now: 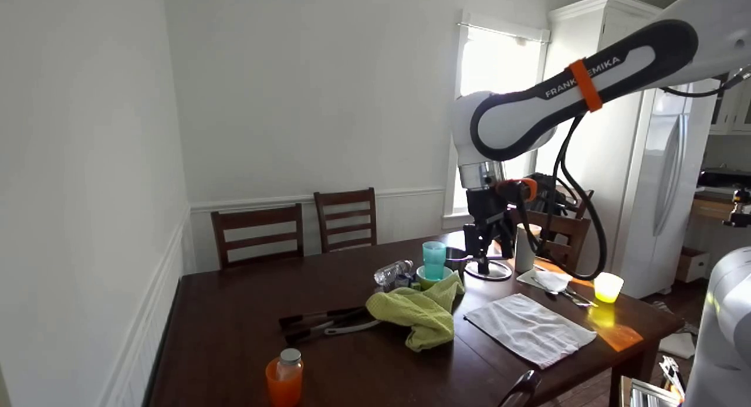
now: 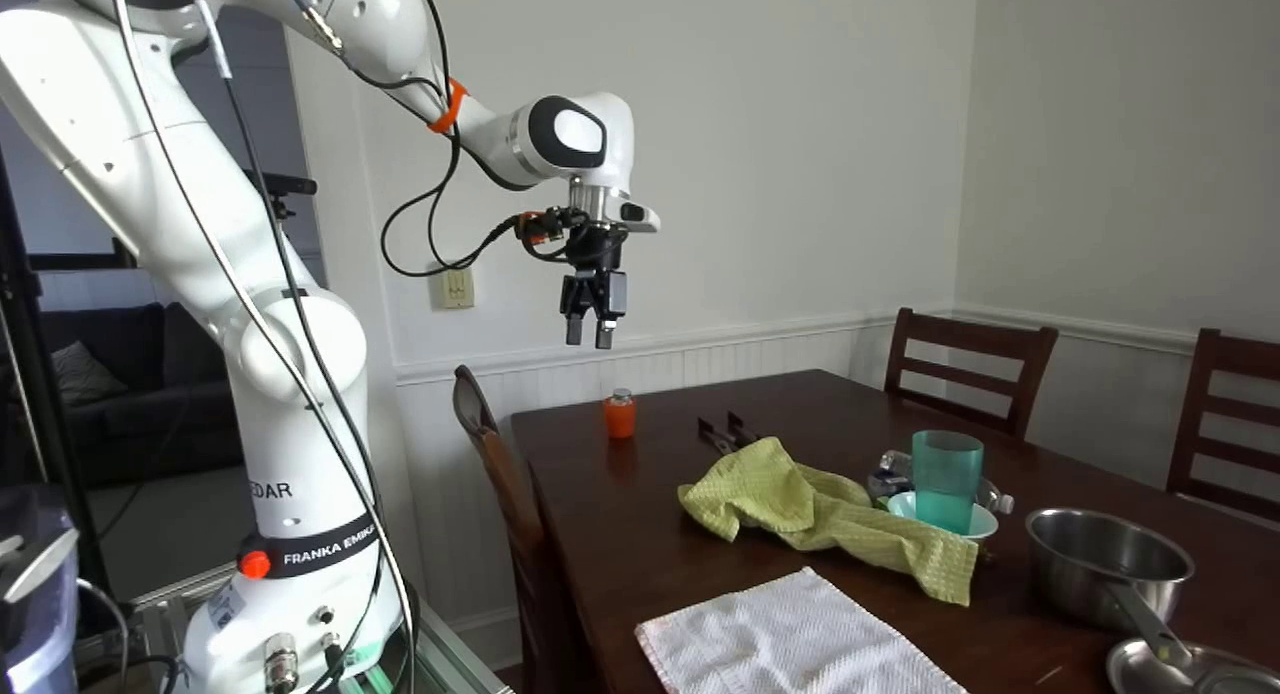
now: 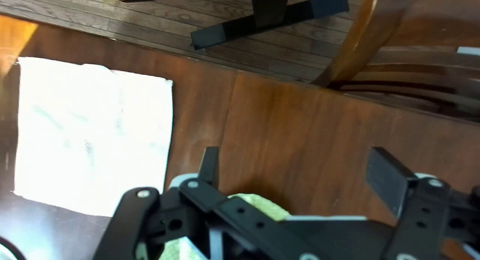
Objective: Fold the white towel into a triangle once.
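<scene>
The white towel (image 1: 531, 329) lies flat and spread out, roughly square, on the dark wooden table near its edge. It also shows in an exterior view (image 2: 790, 642), cut off at the bottom, and in the wrist view (image 3: 92, 136) at the left, overexposed. My gripper (image 2: 589, 332) is raised well above the table, pointing down. In the wrist view the gripper (image 3: 294, 152) has its fingers wide apart with table and part of a green towel between them. The white towel lies to the left of the fingers there and does not touch them.
A crumpled green towel (image 2: 830, 519) lies beside the white one. Near it stand a teal cup (image 2: 946, 484) in a bowl and a metal pot (image 2: 1110, 574). An orange cup (image 1: 284, 383), dark-handled utensils (image 1: 334, 322) and a yellow cup (image 1: 608, 287) are on the table. A chair (image 3: 362, 39) stands at the edge.
</scene>
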`<action>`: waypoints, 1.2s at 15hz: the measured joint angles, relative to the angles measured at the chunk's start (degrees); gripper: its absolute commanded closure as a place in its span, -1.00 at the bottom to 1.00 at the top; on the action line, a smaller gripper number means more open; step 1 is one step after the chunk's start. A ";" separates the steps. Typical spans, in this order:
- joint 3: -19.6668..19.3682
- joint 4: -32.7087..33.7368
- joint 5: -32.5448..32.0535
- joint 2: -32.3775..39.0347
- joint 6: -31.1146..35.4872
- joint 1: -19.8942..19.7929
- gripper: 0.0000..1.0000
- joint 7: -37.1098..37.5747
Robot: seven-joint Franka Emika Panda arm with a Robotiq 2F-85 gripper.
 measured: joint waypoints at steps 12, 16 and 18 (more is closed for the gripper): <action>-3.40 -6.79 -8.62 0.87 18.60 -8.73 -1.00 7.09; -3.55 -6.67 -8.62 3.09 18.36 -9.91 -1.00 10.96; -4.49 -6.28 -8.59 6.71 20.05 -11.83 -1.00 14.69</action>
